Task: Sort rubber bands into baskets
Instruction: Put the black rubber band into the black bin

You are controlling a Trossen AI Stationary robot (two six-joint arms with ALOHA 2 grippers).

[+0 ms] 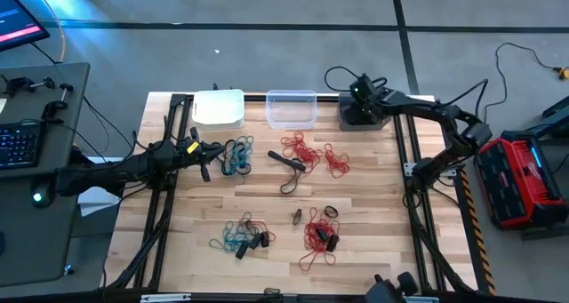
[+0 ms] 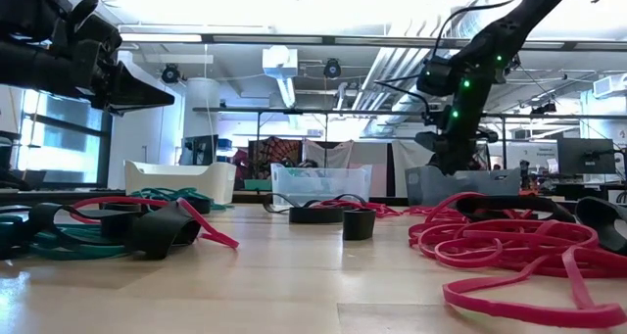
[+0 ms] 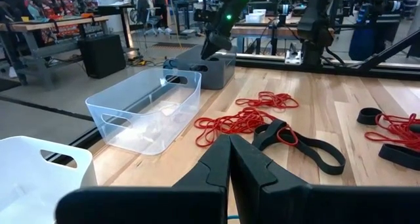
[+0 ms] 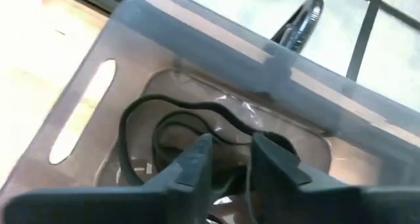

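Note:
My right gripper [image 4: 231, 152] hangs open, pointing down into the dark grey basket [image 4: 216, 33] at the table's far right [image 1: 360, 118]. Black rubber bands [image 4: 164, 129] lie on that basket's floor below the fingers; nothing is between them. My left gripper [image 3: 230, 142] is shut and level at the table's left [image 1: 205, 168], beside a bunch of teal and black rubber bands [image 1: 236, 156]. More rubber bands lie flat on the table: red ones [image 1: 302, 147], a black loop [image 1: 286, 165], and mixed piles near the front [image 1: 318, 236] [image 1: 238, 236].
The white basket [image 1: 219, 107] and the clear basket [image 1: 291, 107] stand in a row left of the grey one along the far edge. A dark metal frame [image 1: 418, 205] borders the table's sides. Bare wood lies mid-table between the far and near piles.

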